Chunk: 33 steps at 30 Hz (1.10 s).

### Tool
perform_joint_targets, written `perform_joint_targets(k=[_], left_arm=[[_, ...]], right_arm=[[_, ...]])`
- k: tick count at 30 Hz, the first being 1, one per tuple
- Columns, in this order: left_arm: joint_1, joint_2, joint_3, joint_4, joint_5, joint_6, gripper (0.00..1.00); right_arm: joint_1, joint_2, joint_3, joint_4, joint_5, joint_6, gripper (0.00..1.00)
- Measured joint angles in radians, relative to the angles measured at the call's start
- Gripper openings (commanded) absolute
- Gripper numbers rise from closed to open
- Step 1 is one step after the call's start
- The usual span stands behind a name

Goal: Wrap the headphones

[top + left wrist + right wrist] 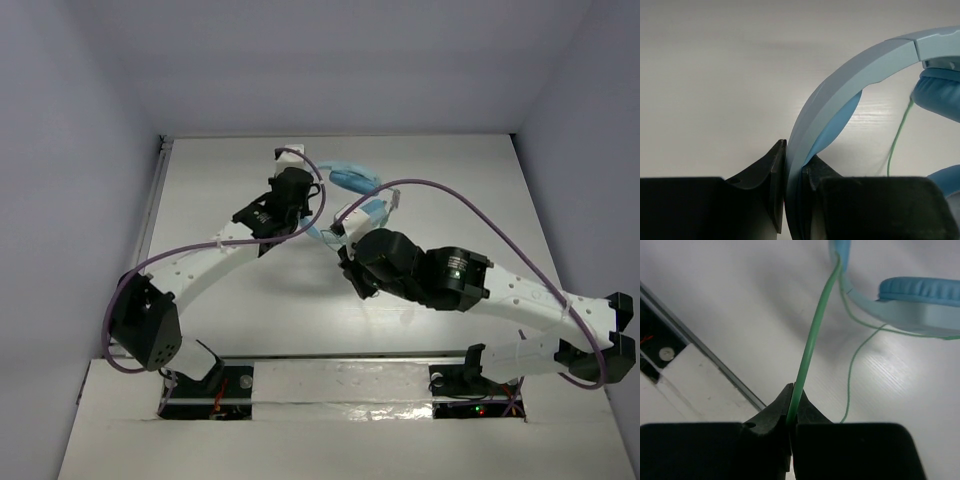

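Observation:
The light blue headphones point(352, 178) hang over the table's far middle. In the left wrist view my left gripper point(792, 172) is shut on the curved headband point(855, 75), with a padded earcup point(940, 95) at the right and the thin pale green cable point(897, 140) hanging beside it. In the right wrist view my right gripper point(792, 412) is shut on the green cable point(812, 335), which runs taut up to the headphones; an earcup point(920, 295) is at the upper right and a slack loop of cable point(852, 375) hangs above the table. From above, the left gripper point(312, 225) and right gripper point(350, 272) are close together.
Thick purple robot cables point(450, 190) arch over both arms. A metal rail point(700, 347) marks the table's near edge, with the arm bases point(215, 385) behind it. White walls enclose the table on the left, right and far sides.

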<state>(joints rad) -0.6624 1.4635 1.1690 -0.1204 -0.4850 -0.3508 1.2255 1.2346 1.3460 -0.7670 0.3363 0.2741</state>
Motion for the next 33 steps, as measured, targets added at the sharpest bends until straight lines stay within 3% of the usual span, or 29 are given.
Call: perform_joint_targets(k=[9,17,33], left_arm=[[-0.061,-0.043,-0.004,-0.095,0.074,0.119,0.00],[-0.122,-0.121,-0.051,-0.179,0.153,0.198,0.00],[-0.121,-0.259,-0.095,-0.238,0.278,0.244,0.00]], right_arm=[[-0.011,0.005,0.081,-0.105,0.202,-0.087,0.00],[-0.081,0.000,0.105,-0.090,0.340,-0.141,0.00],[-0.266,0.001,0.057,0.131,0.350,-0.285,0.00]])
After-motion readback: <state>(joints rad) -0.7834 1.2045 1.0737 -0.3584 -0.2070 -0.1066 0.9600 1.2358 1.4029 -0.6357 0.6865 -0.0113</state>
